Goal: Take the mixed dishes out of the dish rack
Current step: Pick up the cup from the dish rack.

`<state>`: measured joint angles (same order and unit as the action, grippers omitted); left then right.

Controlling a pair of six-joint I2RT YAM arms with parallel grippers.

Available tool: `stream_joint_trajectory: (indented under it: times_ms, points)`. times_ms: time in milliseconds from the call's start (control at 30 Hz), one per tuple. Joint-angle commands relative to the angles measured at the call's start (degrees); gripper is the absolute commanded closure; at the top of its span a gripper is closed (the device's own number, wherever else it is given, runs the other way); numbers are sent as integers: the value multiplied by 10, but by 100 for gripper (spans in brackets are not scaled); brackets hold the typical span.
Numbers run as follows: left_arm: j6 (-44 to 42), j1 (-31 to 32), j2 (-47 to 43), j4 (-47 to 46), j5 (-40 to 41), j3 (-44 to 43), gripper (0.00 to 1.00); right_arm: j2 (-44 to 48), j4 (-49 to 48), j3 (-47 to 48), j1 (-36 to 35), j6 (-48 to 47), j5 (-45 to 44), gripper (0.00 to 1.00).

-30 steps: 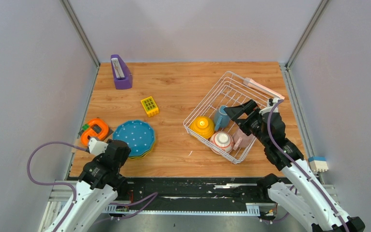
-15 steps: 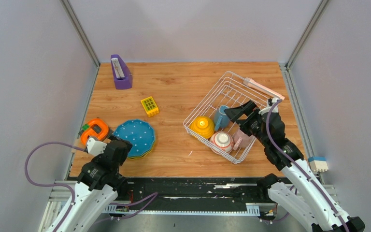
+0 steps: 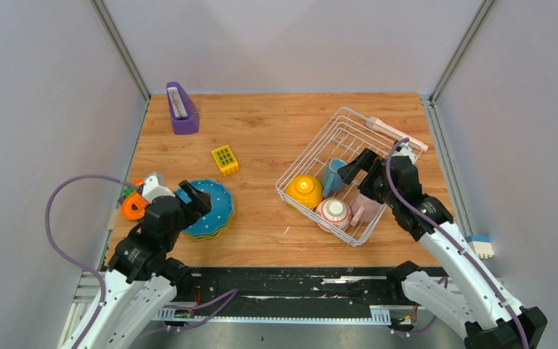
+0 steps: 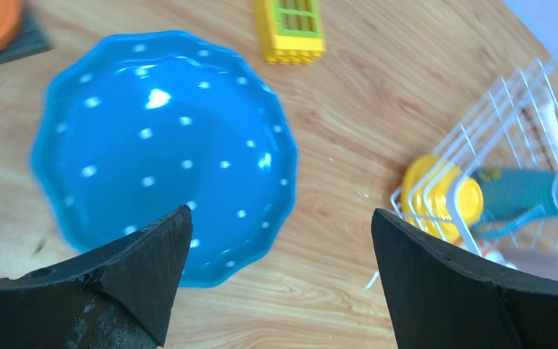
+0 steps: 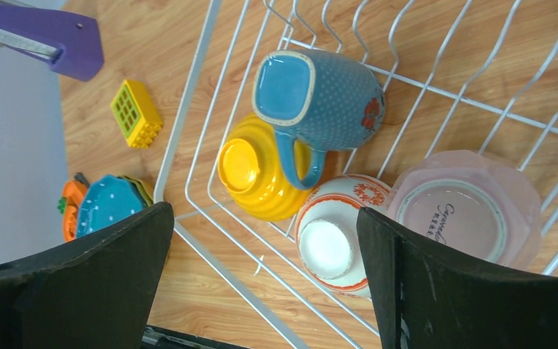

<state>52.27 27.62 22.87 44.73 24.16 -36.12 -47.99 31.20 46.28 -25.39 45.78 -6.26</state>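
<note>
The white wire dish rack stands at the right and holds a yellow-orange bowl, a blue mug on its side, a red-rimmed whitish cup and a pink mug, all bottom-up. In the right wrist view the bowl, blue mug, cup and pink mug show below my open, empty right gripper, which hovers over the rack. The blue dotted plate tops a stack on the table at the left. My left gripper is open and empty above its left and middle part.
A purple wedge holder stands at the far left. A yellow grid block lies mid-table. An orange round gadget sits left of the plates, partly under my left arm. A pale utensil lies on the rack's far rim.
My left arm has swung forward, and its gripper is now over the left and middle part of the plate stack. My right gripper has shifted slightly farther over the rack. The dishes have not moved.
</note>
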Motion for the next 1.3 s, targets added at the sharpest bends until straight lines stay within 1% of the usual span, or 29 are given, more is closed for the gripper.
stream_joint_trajectory:
  times_ms: [0, 67, 200, 433, 600, 800, 967, 1267]
  points:
    - [-134, -1, 45, -133, -140, -18, 0, -41, 22, 41, -2, -23, -8, 0]
    - [-140, -1, 61, -149, -160, -20, 0, -69, 22, 60, -2, -23, -1, 1]
    - [-147, -1, 80, -162, -173, -17, 0, -137, 22, 101, -10, -35, 19, 3]
    - [-146, -1, 80, -164, -164, -6, 0, -231, 28, 137, -56, 6, -71, 8]
    - [-146, -1, 80, -167, -164, 1, 0, -283, 46, 165, -67, 29, -148, 6]
    - [-148, -1, 82, -169, -168, 4, 0, -355, 54, 206, -67, 21, -172, 4]
    - [-150, -1, 83, -173, -178, 7, 0, -405, 64, 233, -66, 33, -191, 3]
    - [-146, -1, 83, -172, -175, 10, 0, -449, 76, 242, -62, 41, -218, 4]
